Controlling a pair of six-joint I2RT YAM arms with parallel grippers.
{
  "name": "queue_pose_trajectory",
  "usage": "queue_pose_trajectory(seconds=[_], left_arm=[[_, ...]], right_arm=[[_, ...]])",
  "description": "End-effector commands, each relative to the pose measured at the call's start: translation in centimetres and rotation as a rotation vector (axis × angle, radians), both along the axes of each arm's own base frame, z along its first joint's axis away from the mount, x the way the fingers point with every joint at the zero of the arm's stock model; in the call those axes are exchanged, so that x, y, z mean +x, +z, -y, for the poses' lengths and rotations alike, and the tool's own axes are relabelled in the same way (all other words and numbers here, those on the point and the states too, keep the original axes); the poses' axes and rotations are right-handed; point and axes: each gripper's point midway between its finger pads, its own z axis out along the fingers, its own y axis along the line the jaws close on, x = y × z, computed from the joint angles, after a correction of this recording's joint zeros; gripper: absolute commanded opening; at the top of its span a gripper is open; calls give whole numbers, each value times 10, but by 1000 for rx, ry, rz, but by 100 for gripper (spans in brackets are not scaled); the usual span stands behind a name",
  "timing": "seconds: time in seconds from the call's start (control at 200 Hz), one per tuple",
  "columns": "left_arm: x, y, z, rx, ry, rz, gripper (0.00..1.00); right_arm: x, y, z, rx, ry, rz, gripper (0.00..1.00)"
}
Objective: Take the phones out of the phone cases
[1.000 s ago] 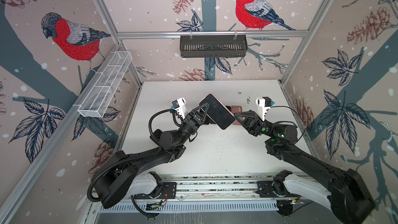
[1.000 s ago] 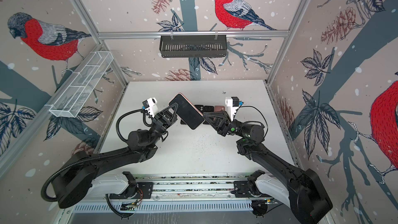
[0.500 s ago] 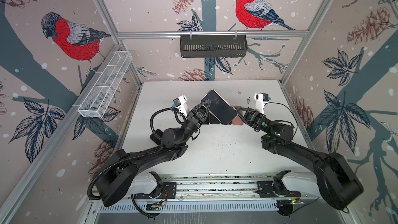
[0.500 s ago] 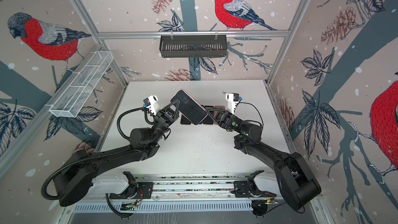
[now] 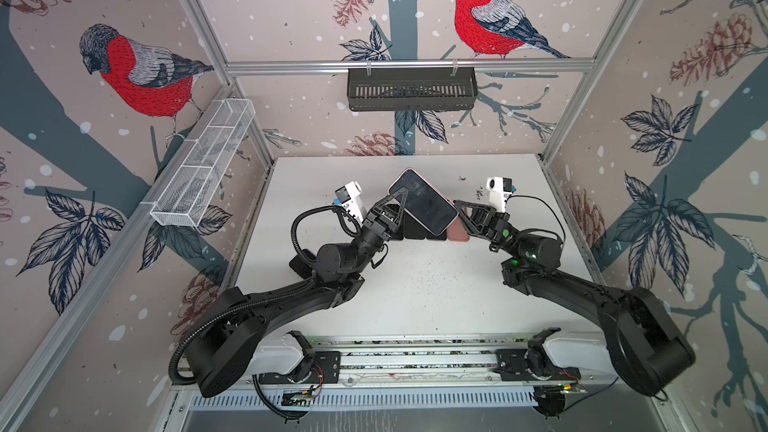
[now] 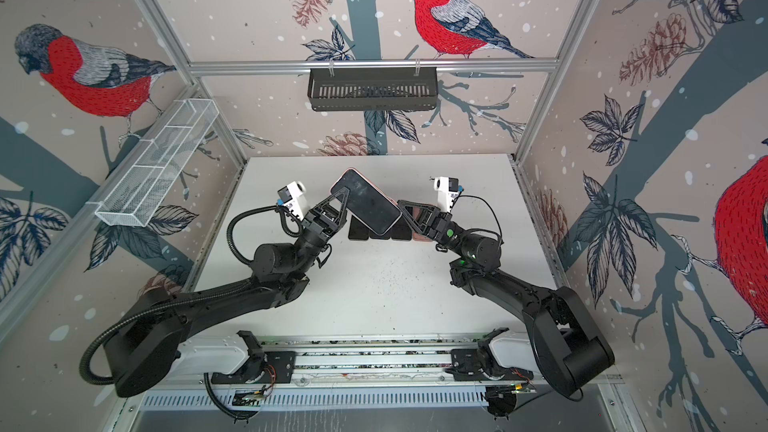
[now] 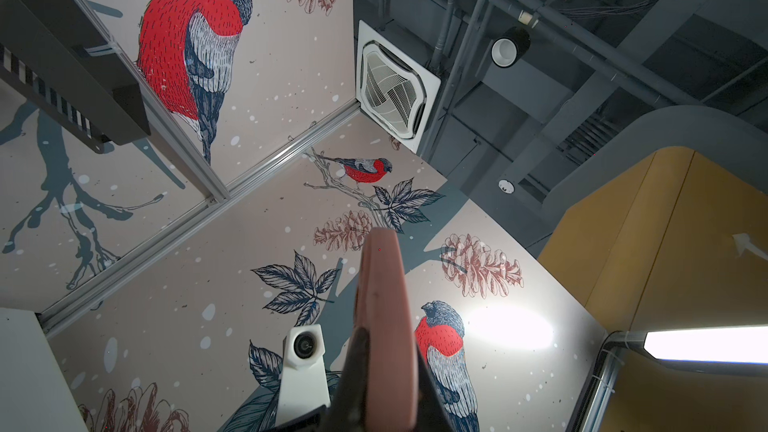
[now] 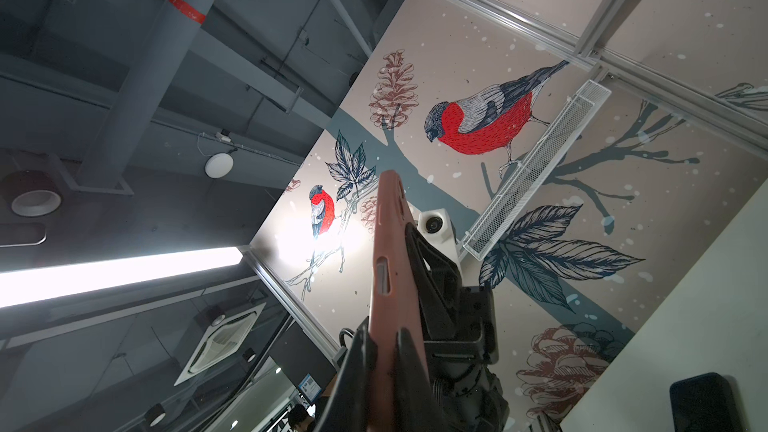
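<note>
Since a second ago my right arm has folded in closer, and the phone (image 5: 426, 205) has shifted slightly toward the back wall. My left fingers (image 7: 352, 376) are clamped on one edge of the pink phone case (image 7: 384, 305). The phone sits inside that case, dark screen up and tilted, between the two pairs of fingers and clear of the bench (image 5: 415, 292), while my right fingers (image 8: 409, 351) are pinched shut on the case's opposite end.

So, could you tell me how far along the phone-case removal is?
Done: the phone is up off the table, left end effector and right end effector shut on opposite ends. In hand: that two-sided grip. Left: the pink case is on; no separation shows.
</note>
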Motion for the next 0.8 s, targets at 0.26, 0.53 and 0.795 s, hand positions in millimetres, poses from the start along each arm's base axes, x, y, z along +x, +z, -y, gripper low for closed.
queue_pose_trajectory(seconds=[0.26, 0.53, 0.795], left_arm=[[-74, 45, -14, -129, -219, 294, 0], [-49, 29, -14, -108, -146, 151, 0], [-20, 16, 5, 113, -53, -31, 0]], right_arm=[[18, -10, 2, -25, -39, -43, 11], [29, -23, 29, -259, -340, -24, 60], [1, -20, 60, -374, -508, 82, 77]])
